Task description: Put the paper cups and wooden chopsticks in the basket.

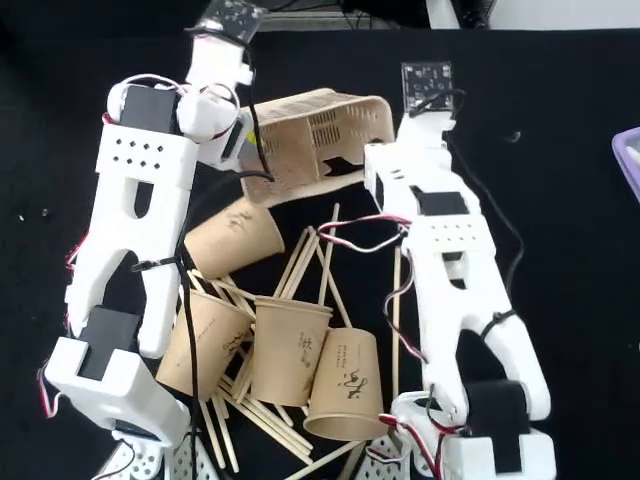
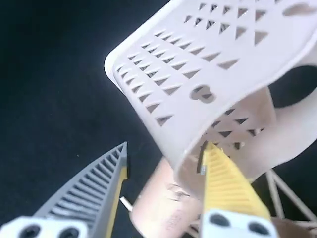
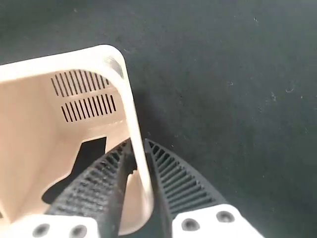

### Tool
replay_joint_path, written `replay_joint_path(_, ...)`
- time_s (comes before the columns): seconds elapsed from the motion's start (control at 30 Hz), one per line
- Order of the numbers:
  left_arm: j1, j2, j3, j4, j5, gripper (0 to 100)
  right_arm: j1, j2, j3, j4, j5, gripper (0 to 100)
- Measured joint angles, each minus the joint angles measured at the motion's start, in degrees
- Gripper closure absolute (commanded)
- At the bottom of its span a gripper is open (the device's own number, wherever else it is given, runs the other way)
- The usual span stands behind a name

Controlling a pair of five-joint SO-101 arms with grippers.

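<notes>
The beige slotted basket (image 1: pixel 300 135) is tilted up on its side at the back of the table. My right gripper (image 3: pixel 138 145) is shut on the basket's (image 3: pixel 59 124) end wall, one black finger inside and one outside; in the high view this gripper (image 1: pixel 368 168) is at the basket's right end. My left gripper (image 2: pixel 166 148) is open at the basket's (image 2: pixel 208 64) left end, its yellow fingertip (image 2: pixel 210 153) against the rim, above a paper cup (image 2: pixel 163 208). Several paper cups (image 1: pixel 235 238) (image 1: pixel 290 350) (image 1: pixel 348 385) lie on scattered wooden chopsticks (image 1: pixel 322 255).
The table (image 1: pixel 560 120) is black cloth. A purple container edge (image 1: pixel 630 160) shows at the far right. Both arms' white bodies and cables flank the pile of cups. Open room lies to the right of the right arm.
</notes>
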Motion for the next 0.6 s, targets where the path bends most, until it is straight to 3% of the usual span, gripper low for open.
replay_joint_path(0.27,0.00,0.00,-0.88,2.99,11.78,75,-0.53,-0.09,0.79,-2.90,0.00,98.8)
replay_joint_path(0.47,0.79,0.00,-5.19,13.63,12.92,75,-0.62,-0.09,0.79,-2.99,0.00,98.8)
replay_joint_path(0.6,0.62,0.00,-4.84,14.51,12.92,76,-1.14,-0.09,0.79,-2.99,0.00,98.8)
